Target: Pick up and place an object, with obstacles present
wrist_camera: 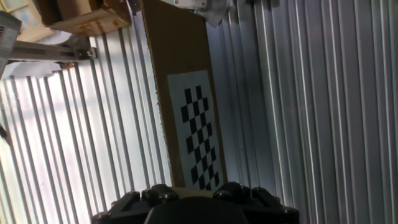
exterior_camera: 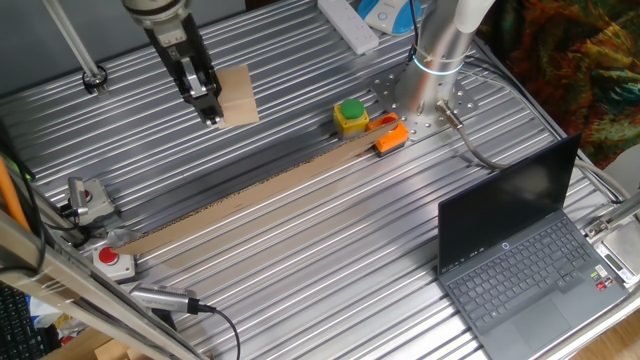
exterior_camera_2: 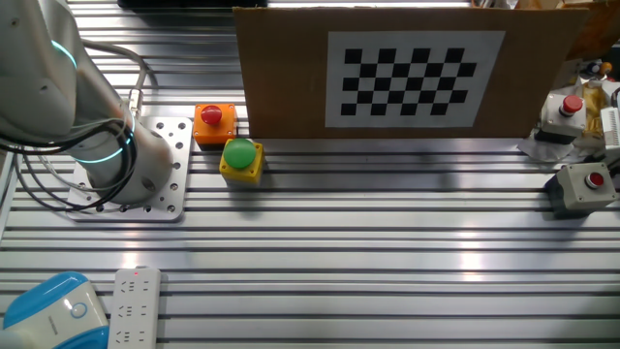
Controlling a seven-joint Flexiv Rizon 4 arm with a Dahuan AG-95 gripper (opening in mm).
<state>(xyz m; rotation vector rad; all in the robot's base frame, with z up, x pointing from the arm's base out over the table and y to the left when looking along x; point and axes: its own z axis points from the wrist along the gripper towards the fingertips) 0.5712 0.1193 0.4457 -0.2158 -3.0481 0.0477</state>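
Observation:
The object, a plain light-tan block (exterior_camera: 238, 96), shows at the far left of the table in one fixed view. My gripper (exterior_camera: 210, 108) hangs at its left edge, its dark fingers overlapping that edge. They hold the block. The hand view shows only the dark finger bases (wrist_camera: 155, 194) at the bottom edge, and the block's tan edge between them. In the other fixed view a cardboard board hides both gripper and block.
A long cardboard board with a checkerboard (exterior_camera_2: 407, 73) stands on edge across the table (exterior_camera: 250, 195) (wrist_camera: 186, 93). Near the arm base (exterior_camera: 438, 60) sit a yellow-and-green button box (exterior_camera: 351, 115) (exterior_camera_2: 240, 159) and an orange piece (exterior_camera: 390, 137) (exterior_camera_2: 214, 123). A laptop (exterior_camera: 520, 250) fills the near right corner. Button boxes (exterior_camera: 108, 258) (exterior_camera_2: 584, 184) lie at the board's other end.

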